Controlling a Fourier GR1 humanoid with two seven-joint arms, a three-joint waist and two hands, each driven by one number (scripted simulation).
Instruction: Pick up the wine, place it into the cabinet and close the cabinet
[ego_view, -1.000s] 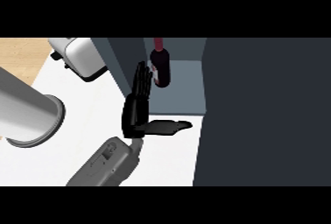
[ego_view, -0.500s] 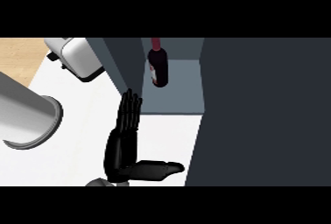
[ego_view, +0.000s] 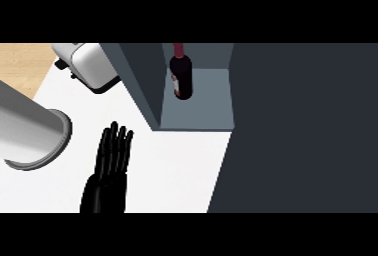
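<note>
One hand (ego_view: 111, 167) shows in the head view, coming up from the lower edge left of centre; its wrist and forearm are cut off there, so which arm it belongs to cannot be told from its place alone, and no second hand is visible. Its fingers are straight and held together, pointing up the counter (ego_view: 177, 165), grasping nothing.

Much of the right side is filled by a dark panel (ego_view: 303, 130), which looks like the cabinet door standing open and which hides whatever lies behind it. At the left edge a grey cylinder (ego_view: 26, 132) is cut off, and a toaster-like appliance (ego_view: 92, 67) sits partly behind the cabinet's side wall.

Inside the cabinet (ego_view: 199, 112), the wine (ego_view: 181, 75) stands on the grey shelf floor, dark-bodied with a red neck whose top runs out of view. It is well apart from the hand, up and to the right of the fingertips, with the cabinet's side wall between them.
</note>
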